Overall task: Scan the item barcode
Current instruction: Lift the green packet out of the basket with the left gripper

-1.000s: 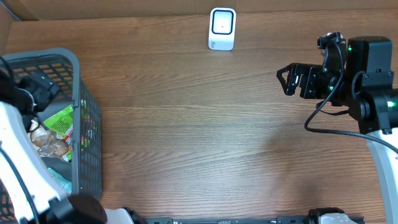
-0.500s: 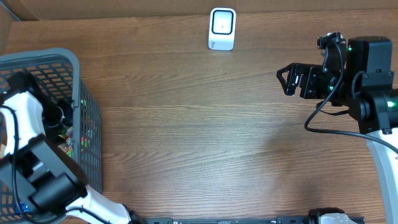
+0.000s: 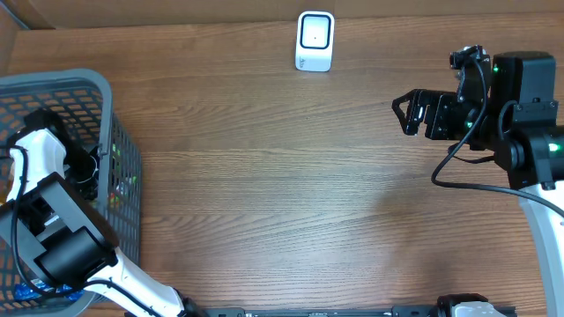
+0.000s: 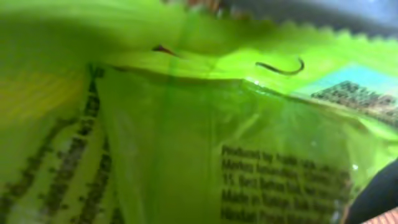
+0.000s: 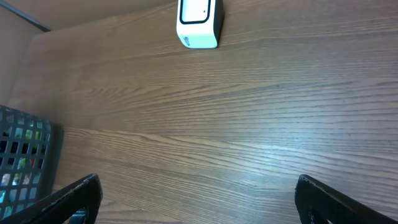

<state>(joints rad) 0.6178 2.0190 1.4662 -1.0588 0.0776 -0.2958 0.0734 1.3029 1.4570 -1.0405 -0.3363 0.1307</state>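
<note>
Brown wood-grain bench (image 3: 291, 194), mostly bare.

Grey mesh basket (image 3: 107, 88) at the 9 o'clock edge. The left arm reaches down into it.

Right arm parked at 3 o'clock. The right claw (image 3: 404, 113) has its jaws wide apart and holds nothing.

White scanner (image 3: 315, 40) at 12 o'clock, well apart from the basket.

Left claw (image 3: 84, 172) is low inside the basket with its jaws drawn together. Green packet (image 4: 186, 124) fills the left wrist view, creased, with small black print showing. It sits right at the claw, inside the basket. The claw is probably pinched on the film, though the view is too close to show the bite.

Risks:
- A thin pinch on slick film could slip on the lift, and the packet would drop back into the basket.
- The packet or claw could snag on the mesh wall on the way out at 3 o'clock.
- No barcode is visible here, only text. If the wrong face meets the scanner, it will not read.
- Limp film may fold over the code on the way to 12 o'clock.
</note>
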